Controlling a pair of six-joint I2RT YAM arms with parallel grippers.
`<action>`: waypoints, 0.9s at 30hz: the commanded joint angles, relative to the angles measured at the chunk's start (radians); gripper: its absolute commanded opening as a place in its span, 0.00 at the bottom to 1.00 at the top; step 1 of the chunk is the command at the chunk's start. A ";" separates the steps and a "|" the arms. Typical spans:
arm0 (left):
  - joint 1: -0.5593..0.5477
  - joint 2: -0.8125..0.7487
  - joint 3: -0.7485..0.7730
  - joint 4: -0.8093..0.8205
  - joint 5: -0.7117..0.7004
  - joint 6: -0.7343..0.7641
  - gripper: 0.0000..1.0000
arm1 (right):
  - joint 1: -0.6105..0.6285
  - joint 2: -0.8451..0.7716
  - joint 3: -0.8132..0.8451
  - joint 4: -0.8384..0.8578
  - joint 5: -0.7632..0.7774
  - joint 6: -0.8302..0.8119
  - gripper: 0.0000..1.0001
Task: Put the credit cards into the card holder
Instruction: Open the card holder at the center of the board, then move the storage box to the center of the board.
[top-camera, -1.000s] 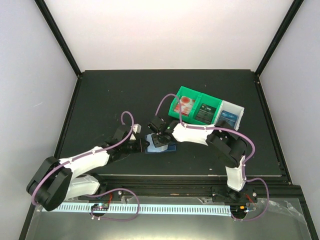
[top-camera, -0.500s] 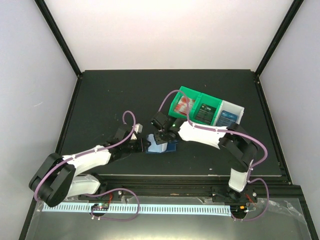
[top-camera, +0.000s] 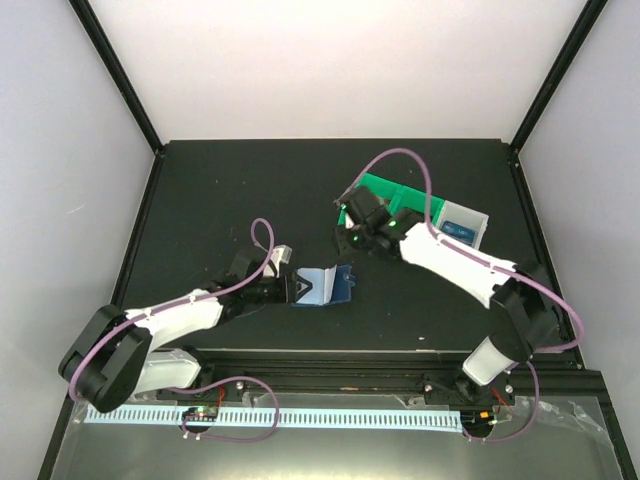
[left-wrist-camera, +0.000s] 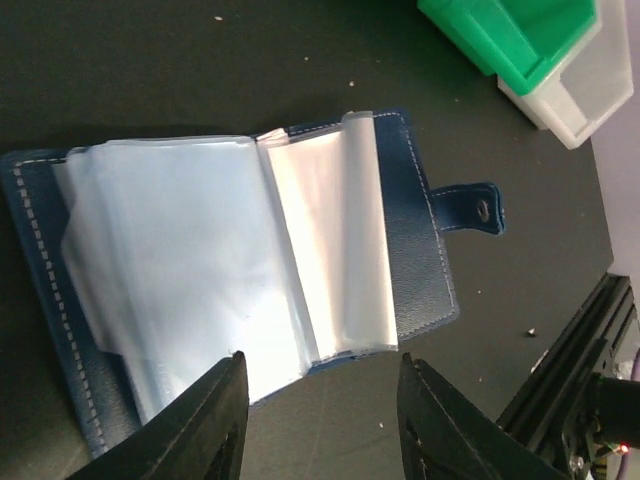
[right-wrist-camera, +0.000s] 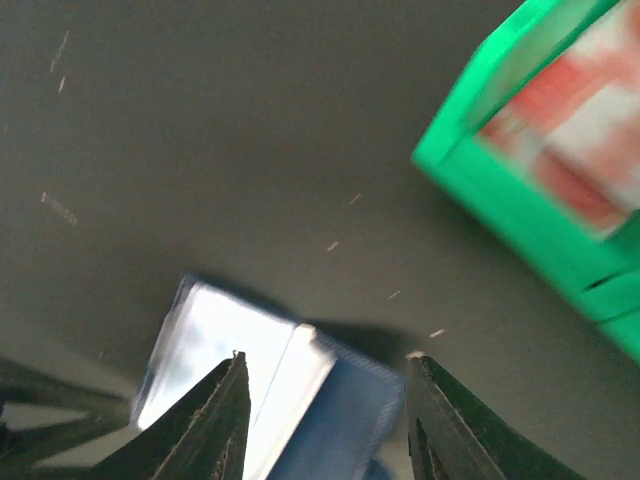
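Note:
The card holder (top-camera: 324, 286) lies open on the black table, its clear inner sleeves (left-wrist-camera: 200, 270) spread and its snap tab (left-wrist-camera: 470, 208) pointing right. My left gripper (top-camera: 289, 290) sits at its left edge, open, with the fingertips just short of the sleeves' edge and nothing between them (left-wrist-camera: 320, 365). My right gripper (top-camera: 352, 232) hangs open and empty above the table between the holder and the green bin (top-camera: 400, 197); the wallet shows blurred below it (right-wrist-camera: 300, 400). A red-and-white credit card (right-wrist-camera: 570, 130) lies in the green bin. A blue credit card (top-camera: 460, 230) lies in the white bin (top-camera: 470, 215).
The green and white bins stand side by side at the back right, close behind my right gripper. The table's front rail (left-wrist-camera: 570, 400) runs just beyond the holder's near side. Black frame posts stand at the table's back corners.
My right gripper has opened, lifted off the card holder and swung back right toward the green bin. My left gripper has opened at the holder's edge. The holder now lies uncovered.

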 joint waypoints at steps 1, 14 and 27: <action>-0.002 0.046 0.057 0.049 0.065 0.039 0.43 | -0.126 -0.057 0.065 -0.081 -0.005 -0.217 0.45; -0.018 0.232 0.148 0.107 0.172 0.073 0.41 | -0.410 0.034 0.197 -0.174 -0.079 -0.643 0.45; -0.063 0.282 0.182 0.075 0.115 0.077 0.40 | -0.408 0.437 0.598 -0.268 -0.048 -0.792 0.60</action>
